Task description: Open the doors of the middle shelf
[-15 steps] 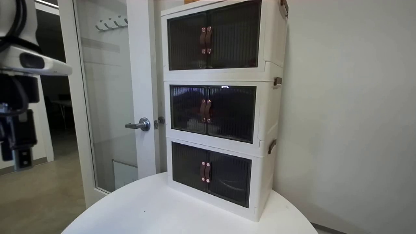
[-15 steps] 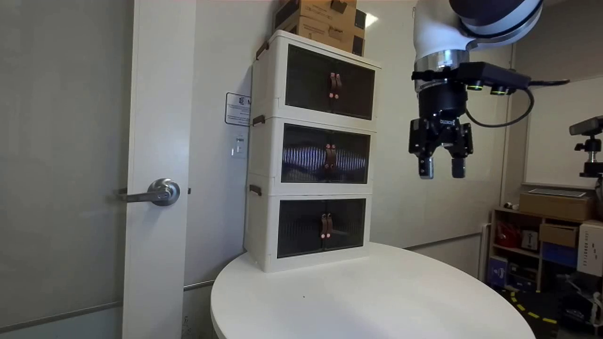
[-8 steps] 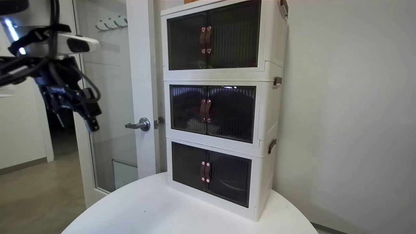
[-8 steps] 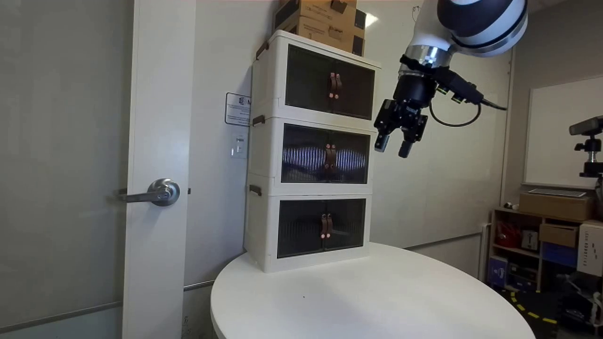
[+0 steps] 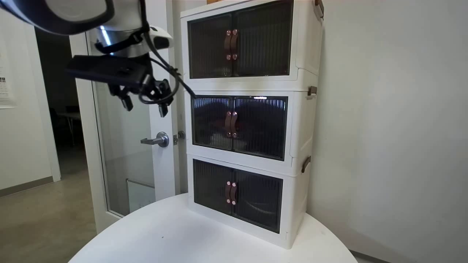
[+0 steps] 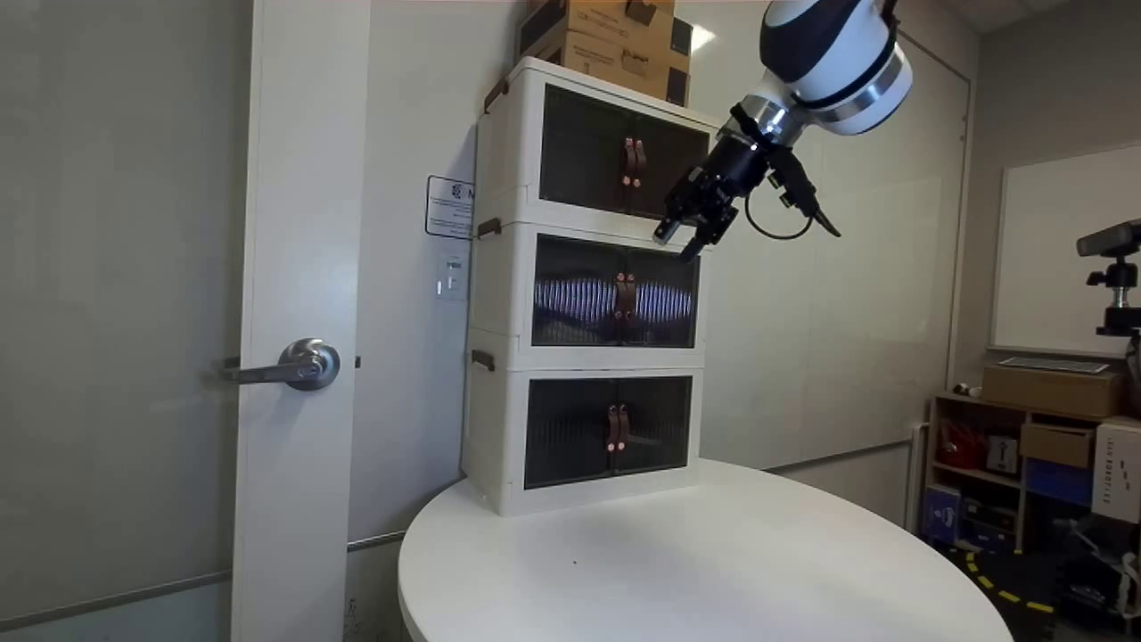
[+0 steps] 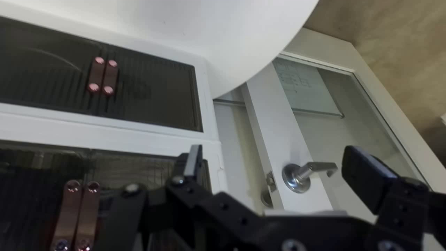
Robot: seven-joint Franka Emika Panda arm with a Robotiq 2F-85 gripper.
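Apart: closed middle doors (image 6: 603, 294), “LEAN” box (image 6: 1118, 470).

Both exterior views face the shelf stack (image 6: 579, 357) from opposite front corners; the wrist view, nearer, shows part of it inverted.
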